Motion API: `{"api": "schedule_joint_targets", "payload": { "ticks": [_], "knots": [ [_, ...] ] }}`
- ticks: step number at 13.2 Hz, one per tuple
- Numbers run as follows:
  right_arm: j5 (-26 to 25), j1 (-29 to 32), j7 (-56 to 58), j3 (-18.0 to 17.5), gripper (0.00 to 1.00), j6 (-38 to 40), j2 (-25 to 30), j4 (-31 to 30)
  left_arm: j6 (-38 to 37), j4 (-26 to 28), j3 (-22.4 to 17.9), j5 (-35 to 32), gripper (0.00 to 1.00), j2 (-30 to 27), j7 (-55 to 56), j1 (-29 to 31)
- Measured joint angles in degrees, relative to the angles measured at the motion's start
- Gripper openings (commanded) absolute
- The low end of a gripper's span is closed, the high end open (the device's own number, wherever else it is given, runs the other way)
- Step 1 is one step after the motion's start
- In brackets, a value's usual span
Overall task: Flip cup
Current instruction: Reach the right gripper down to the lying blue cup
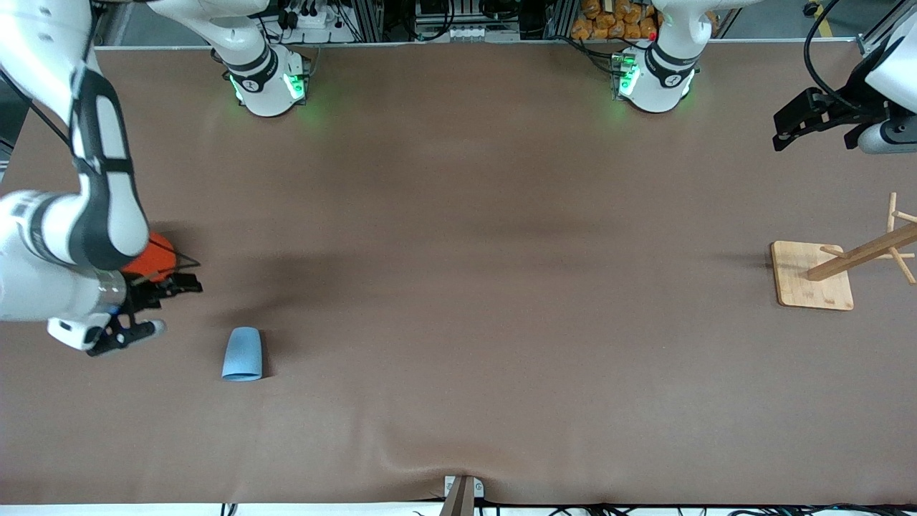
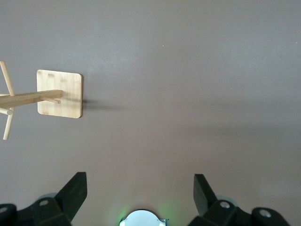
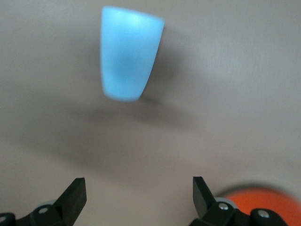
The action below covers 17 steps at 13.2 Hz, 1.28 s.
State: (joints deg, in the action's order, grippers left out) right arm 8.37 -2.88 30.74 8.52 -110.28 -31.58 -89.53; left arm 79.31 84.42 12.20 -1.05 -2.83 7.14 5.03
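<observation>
We are judging the flip as not yet begun: nothing is being gripped, and the whole job of grasping, turning and setting down is still ahead of us.

Going from largest to smallest, we are counting one table, brown and carrying everything. We are counting two arms. The right gripper is hovering over the table near the edge at the right arm's end, its fingers standing wide apart and empty, with the task's thing just beside it. The left gripper is waiting up in the air near the corner at the left arm's end by the bases, its fingers also spread apart and empty.

Next we are counting one wooden rack, its square base sitting close to the edge at the left arm's end. Then one orange can, mostly hidden under the right arm.

Smallest, we are counting one cup, light blue, near the right arm's end and nearer to the front camera's edge than the can. It looks to us like it is lying on its side, though we cannot tell for sure.
</observation>
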Motion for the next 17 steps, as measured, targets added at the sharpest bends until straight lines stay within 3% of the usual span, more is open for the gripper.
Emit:
{"api": "schedule_joint_targets", "payload": {
  "ticks": [3,7,11,17],
  "knots": [
    [0.0,-1.3,3.6,-0.4,1.00,-8.8,-4.5,0.3,0.1,0.0,0.0,0.0,1.00,0.0,0.0,0.0],
    [0.5,-2.4,4.2,-0.5,1.00,-10.4,-5.2,1.4,0.7,0.0,0.3,0.0,1.00,0.2,0.0,-0.1],
    [4.5,-3.8,2.4,-0.5,1.00,-11.5,-5.9,1.5,1.5,0.0,1.3,0.0,1.00,0.4,0.0,-0.3],
    [6.6,-4.3,1.7,-0.5,1.00,-19.7,-11.1,1.4,1.5,0.0,1.2,0.0,1.00,0.4,0.0,0.0]
  ]
}}
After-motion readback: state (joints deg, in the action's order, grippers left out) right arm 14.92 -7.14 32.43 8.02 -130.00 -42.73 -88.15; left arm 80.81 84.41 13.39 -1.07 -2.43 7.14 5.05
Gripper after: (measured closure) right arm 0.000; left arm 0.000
